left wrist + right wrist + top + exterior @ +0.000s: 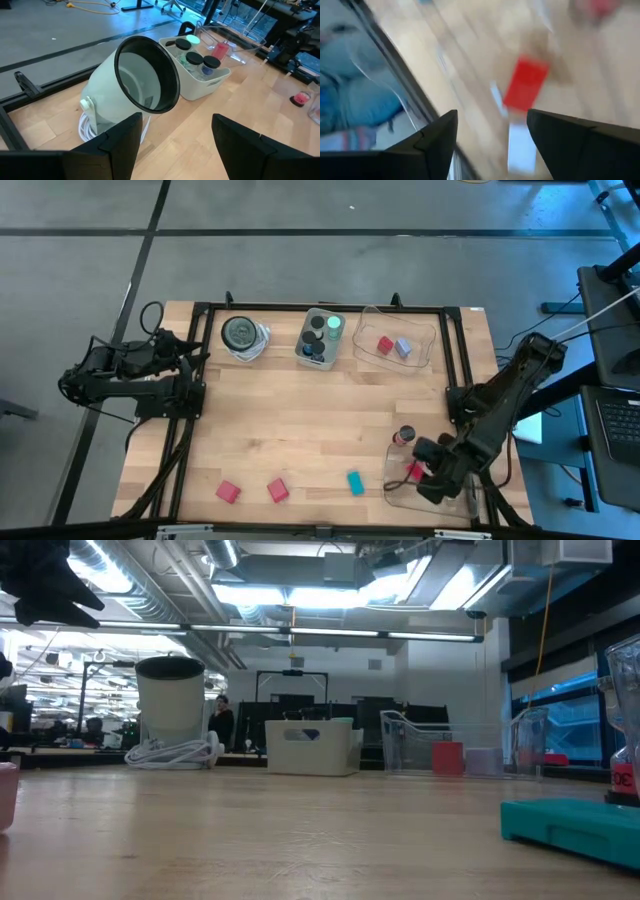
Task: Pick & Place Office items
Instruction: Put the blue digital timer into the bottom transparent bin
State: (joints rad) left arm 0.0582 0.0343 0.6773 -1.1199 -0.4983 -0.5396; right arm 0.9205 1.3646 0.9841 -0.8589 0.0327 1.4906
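The right claw (432, 480), jaws apart and empty, hangs over the near-right clear tray (400, 498) with a red block (526, 83) in it, so the placing step looks complete; next, fetch the teal block (354, 482) nearby.

Overhead, table-level, two wrist views; table (320, 430) shared.

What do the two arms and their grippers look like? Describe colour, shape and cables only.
Both arms are black, built of chunky jointed segments. The left arm has dark cables looping beside its base. The right arm is the same black build. Each gripper, left gripper and right gripper, ends in two broad, flat, matte-dark fingers with angled edges. No markings show.
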